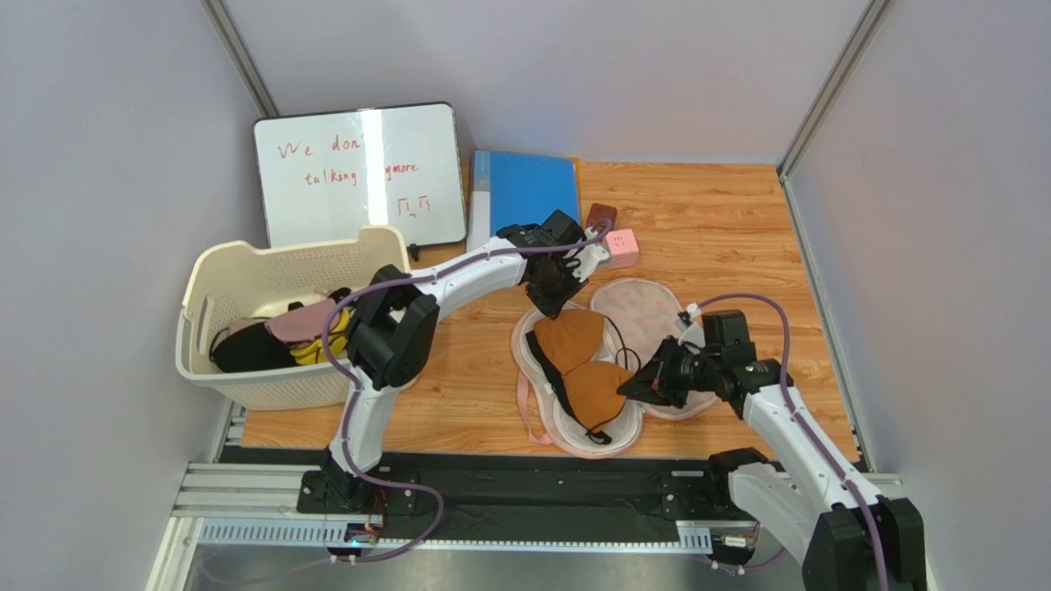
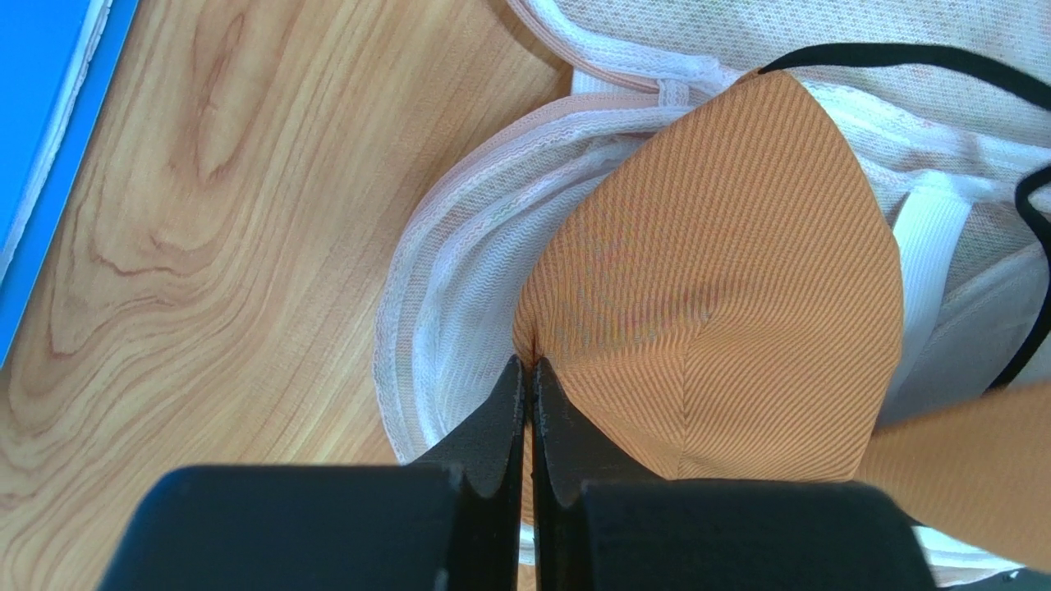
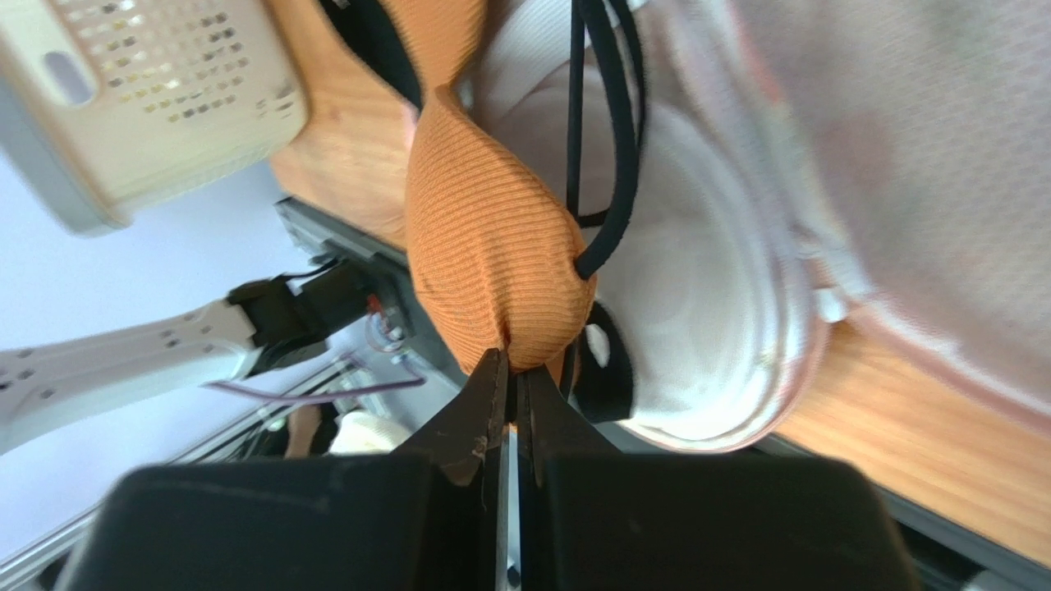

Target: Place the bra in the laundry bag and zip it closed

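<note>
Bra [image 1: 582,366] spread on opened laundry bag [image 1: 642,308].
Pinched at far cup by left gripper [image 2: 531,366], near cup by right gripper [image 3: 510,360]; fingers nipped tight on fabric.

Wood-grain surface [image 1: 728,234] centre frame, boxed by plain pale lilac walls [image 1: 99,148] left, back, right. Grey metal posts [image 1: 828,86] in upper corners. Black strip [image 1: 543,474] and aluminium rail [image 1: 247,511] along bottom. Even light.
</note>
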Controlling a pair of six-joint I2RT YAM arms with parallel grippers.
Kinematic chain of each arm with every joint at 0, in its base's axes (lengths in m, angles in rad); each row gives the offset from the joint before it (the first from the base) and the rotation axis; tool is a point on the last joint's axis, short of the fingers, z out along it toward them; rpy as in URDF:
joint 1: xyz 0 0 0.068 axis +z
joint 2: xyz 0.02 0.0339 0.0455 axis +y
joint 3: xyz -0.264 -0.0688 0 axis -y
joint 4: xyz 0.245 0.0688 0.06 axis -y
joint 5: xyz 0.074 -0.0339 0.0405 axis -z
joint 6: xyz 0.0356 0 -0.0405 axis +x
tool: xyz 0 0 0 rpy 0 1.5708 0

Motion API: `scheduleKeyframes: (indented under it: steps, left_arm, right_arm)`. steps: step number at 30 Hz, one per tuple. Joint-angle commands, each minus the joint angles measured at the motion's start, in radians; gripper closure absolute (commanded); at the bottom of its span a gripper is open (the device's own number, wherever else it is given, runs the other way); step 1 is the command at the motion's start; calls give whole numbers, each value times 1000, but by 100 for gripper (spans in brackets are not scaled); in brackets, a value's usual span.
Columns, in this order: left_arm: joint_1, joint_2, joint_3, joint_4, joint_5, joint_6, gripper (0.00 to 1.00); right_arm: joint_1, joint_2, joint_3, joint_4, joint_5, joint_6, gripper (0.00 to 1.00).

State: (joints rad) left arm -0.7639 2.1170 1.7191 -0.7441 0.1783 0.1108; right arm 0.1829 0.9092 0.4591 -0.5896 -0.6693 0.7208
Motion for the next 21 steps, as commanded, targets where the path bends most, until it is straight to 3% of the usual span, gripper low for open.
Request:
scheduleKeyframes:
  steps: [1, 8, 10, 14, 16, 18, 21]
  left_arm:
    - [-5, -23, -1, -6, -16, 21, 100]
    - [-5, -22, -6, -1, -7, 18, 100]
    - [-3, -26, -13, -3, -5, 17, 97]
    - [-2, -86, -41, 40, -3, -32, 67]
    - [0, -156, -72, 67, -5, -78, 44]
    - [-2, -204, -82, 75, 9, -105, 36]
    - [-2, -293, -104, 72, -3, -166, 35]
  right_arm:
    - [3, -41, 20, 54, -153, 138, 100]
    - [4, -19, -131, 223, -301, 320, 100]
    - [1, -55, -104, 251, -291, 371, 100]
    - [1, -2, -56, 91, -184, 206, 100]
    - [-2, 37, -72, 93, -158, 158, 100]
    - [-10, 77, -105, 109, -151, 144, 100]
    - [-20, 83, -115, 106, -116, 131, 100]
